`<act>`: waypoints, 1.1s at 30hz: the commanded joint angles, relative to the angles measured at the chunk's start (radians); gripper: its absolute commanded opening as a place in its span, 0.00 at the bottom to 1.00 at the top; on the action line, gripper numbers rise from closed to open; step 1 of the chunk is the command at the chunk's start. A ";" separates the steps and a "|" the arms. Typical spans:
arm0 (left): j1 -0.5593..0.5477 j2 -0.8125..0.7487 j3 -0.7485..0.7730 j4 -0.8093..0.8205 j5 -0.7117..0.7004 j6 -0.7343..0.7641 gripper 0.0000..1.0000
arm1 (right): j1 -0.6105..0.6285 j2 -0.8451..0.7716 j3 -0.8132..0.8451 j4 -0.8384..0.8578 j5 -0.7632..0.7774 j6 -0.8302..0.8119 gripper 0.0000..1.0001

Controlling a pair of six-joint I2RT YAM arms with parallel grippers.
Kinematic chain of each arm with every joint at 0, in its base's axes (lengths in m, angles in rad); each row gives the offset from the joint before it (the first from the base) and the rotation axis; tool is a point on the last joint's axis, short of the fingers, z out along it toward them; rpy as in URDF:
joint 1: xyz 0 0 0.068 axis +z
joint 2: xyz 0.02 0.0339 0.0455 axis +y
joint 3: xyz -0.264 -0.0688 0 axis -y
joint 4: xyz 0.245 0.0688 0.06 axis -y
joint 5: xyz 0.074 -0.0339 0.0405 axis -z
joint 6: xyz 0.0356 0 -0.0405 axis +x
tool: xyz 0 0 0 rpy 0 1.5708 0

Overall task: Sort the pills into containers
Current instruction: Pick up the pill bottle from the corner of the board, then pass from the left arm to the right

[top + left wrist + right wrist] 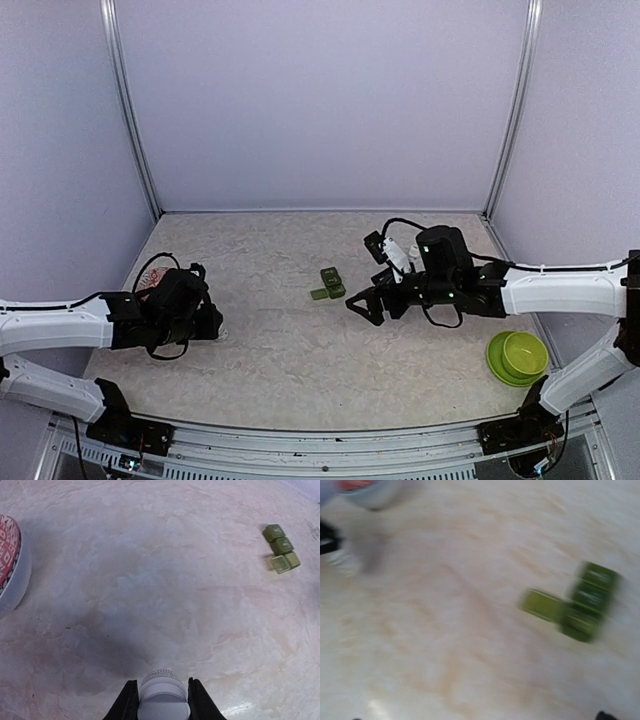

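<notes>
Left pincer (207,322) clamps the white pill bottle (161,684) at the surface's (270,372) left; a shallow hold risks slippage. Right pincer (368,305), jaws spread, sits beside the green cubes (328,284) and may scatter them.

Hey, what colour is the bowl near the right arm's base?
The bowl is lime green, clearest in the top view.
</notes>
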 commanded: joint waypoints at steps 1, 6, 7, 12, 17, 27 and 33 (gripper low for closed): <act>-0.030 -0.097 0.022 0.116 0.123 0.093 0.20 | 0.015 -0.100 -0.123 0.243 -0.255 -0.060 1.00; -0.072 -0.169 0.026 0.269 0.272 0.153 0.20 | 0.017 -0.148 -0.205 0.414 -0.382 -0.044 0.95; -0.085 -0.173 0.027 0.304 0.306 0.168 0.19 | 0.020 -0.149 -0.215 0.445 -0.406 -0.038 0.95; -0.163 -0.178 0.021 0.482 0.421 0.233 0.19 | 0.033 -0.127 -0.244 0.601 -0.511 0.035 0.93; -0.247 -0.170 0.007 0.661 0.522 0.288 0.20 | 0.064 -0.050 -0.196 0.631 -0.565 0.091 0.92; -0.406 -0.113 0.028 0.820 0.561 0.416 0.20 | 0.138 0.061 -0.138 0.784 -0.697 0.287 0.91; -0.450 -0.080 0.049 0.827 0.524 0.469 0.20 | 0.187 0.096 -0.108 0.867 -0.756 0.392 0.89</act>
